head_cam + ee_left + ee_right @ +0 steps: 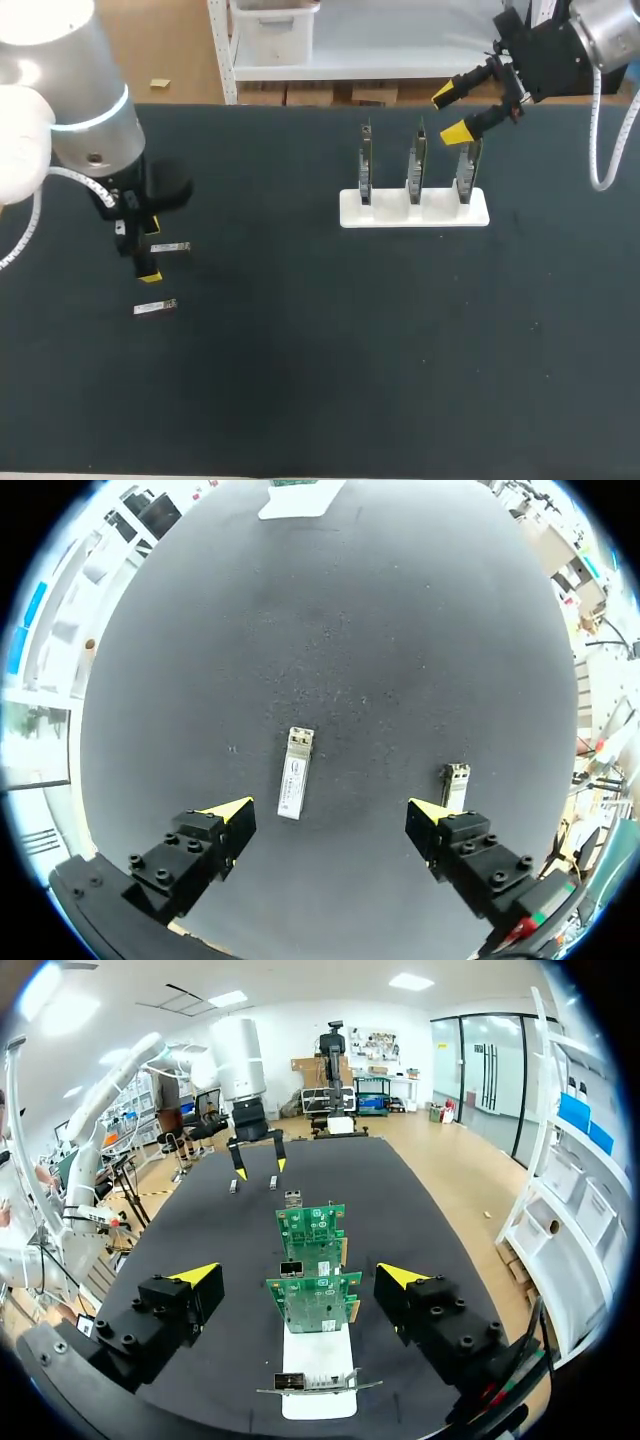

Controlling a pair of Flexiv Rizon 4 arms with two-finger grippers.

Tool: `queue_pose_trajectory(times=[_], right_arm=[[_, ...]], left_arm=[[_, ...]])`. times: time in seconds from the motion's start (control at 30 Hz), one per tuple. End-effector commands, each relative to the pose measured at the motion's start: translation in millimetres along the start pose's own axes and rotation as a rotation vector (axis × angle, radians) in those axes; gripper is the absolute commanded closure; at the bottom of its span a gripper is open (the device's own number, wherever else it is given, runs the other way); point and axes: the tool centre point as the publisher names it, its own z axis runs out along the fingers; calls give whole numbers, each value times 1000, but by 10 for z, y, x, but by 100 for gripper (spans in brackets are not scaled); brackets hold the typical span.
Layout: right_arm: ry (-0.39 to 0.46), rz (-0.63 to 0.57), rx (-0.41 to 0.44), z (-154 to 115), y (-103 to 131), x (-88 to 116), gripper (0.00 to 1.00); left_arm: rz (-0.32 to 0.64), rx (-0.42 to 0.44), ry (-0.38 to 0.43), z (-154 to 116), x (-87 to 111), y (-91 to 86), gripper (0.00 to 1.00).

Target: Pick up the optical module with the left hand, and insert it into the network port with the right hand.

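Observation:
Two small silver optical modules lie on the black table at the left. My left gripper [148,251] hangs open above them. One module [170,247] [295,772] lies below, just ahead of the gap between its fingers; the other [155,307] [455,784] lies beside one fingertip. A white stand [413,208] [318,1365] holds three upright green network cards [313,1300] with metal ports [290,1268]. My right gripper [452,113] [298,1275] is open with nothing between its fingers, raised behind the stand, above its rightmost card.
The left arm [240,1060] shows across the table in the right wrist view. Bare black mat [330,350] spans the middle and front of the table. The table's back edge runs just behind the stand.

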Motion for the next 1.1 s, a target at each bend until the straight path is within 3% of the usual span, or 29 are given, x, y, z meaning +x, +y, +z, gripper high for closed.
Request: queue_pose_trajectory(times=[0.03,0.47,1.1], right_arm=[[0,0,3,1,10,-1,0],[0,0,3,1,10,-1,0],[0,0,3,1,10,-1,0]], left_arm=[[7,18,-6,42,-8,67,0],[75,52,19,103,-56,140,0],[90,60,37,186,-18,106,0]])
